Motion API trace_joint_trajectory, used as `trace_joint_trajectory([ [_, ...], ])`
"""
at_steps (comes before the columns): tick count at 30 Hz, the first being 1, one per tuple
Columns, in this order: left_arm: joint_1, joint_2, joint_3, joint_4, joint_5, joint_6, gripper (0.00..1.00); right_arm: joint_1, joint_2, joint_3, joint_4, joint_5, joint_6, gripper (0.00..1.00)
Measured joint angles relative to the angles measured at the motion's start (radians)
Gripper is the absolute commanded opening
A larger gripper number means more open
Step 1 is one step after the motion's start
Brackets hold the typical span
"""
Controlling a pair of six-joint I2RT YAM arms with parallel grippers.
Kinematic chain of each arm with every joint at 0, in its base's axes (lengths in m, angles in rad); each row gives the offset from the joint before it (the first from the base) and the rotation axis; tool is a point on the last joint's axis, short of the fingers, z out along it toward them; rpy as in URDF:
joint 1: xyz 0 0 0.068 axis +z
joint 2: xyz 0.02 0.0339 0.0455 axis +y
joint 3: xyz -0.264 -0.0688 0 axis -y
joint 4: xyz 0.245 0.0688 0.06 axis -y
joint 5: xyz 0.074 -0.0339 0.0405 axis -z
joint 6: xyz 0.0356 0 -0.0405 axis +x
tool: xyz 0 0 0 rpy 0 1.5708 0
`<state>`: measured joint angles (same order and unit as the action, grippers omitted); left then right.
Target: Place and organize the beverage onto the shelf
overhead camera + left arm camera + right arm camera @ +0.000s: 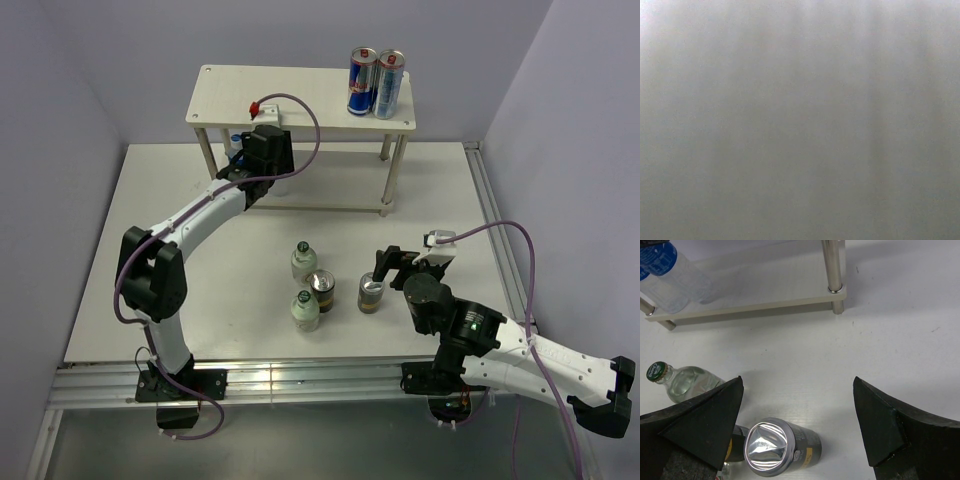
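Note:
The shelf (pixel 300 95) stands at the back of the table. Two blue-labelled water bottles (pixel 672 272) stand on its lower board (pixel 755 302) at the left. My left gripper (pixel 248 155) reaches under the left of the top board, where a bit of blue label (pixel 237 141) shows; its fingers are hidden and its wrist view is blank grey. Two green-capped bottles (pixel 304 260) (pixel 306 310) and two short cans (pixel 322 290) (pixel 372 293) stand mid-table. My right gripper (pixel 383 267) is open just above the right can (pixel 780 447), which sits low between its fingers (pixel 710 425).
Two tall blue-and-silver cans (pixel 374 83) stand on the right of the top board. A shelf leg (pixel 832 267) rises ahead of the right gripper. A green-capped bottle (pixel 682 382) and the second can (pixel 737 452) are close to the left finger.

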<state>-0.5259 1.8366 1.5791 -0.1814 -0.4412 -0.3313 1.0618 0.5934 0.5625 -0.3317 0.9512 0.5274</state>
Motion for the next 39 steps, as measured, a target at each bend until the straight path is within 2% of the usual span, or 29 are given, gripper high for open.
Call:
trace_joint_trajectory([
  [2,0.000,0.001,0.000,0.003,-0.001,0.000,0.67,0.000,0.000,0.000,0.000,0.000,0.000,0.97],
  [4,0.000,0.002,0.000,0.004,-0.002,0.000,0.75,0.000,0.000,0.000,0.000,0.000,0.000,0.97],
  [7,0.000,0.007,0.000,0.020,-0.001,-0.001,0.78,0.000,0.000,0.000,0.000,0.000,0.000,0.97],
  [23,0.000,0.020,0.009,0.046,-0.002,-0.004,0.79,0.000,0.000,0.000,0.000,0.000,0.000,0.97],
  [26,0.000,0.020,0.009,0.045,-0.002,-0.004,0.85,0.000,0.000,0.000,0.000,0.000,0.000,0.97],
  [29,-0.006,0.017,0.009,0.036,-0.014,-0.003,0.98,0.000,0.000,0.000,0.000,0.000,0.000,0.97],
  [30,-0.010,0.013,0.009,0.028,-0.022,-0.004,0.99,0.000,0.000,0.000,0.000,0.000,0.000,0.97],
  [39,-0.076,-0.117,-0.009,-0.103,-0.090,-0.003,0.99,0.000,0.000,0.000,0.000,0.000,0.000,0.97],
])
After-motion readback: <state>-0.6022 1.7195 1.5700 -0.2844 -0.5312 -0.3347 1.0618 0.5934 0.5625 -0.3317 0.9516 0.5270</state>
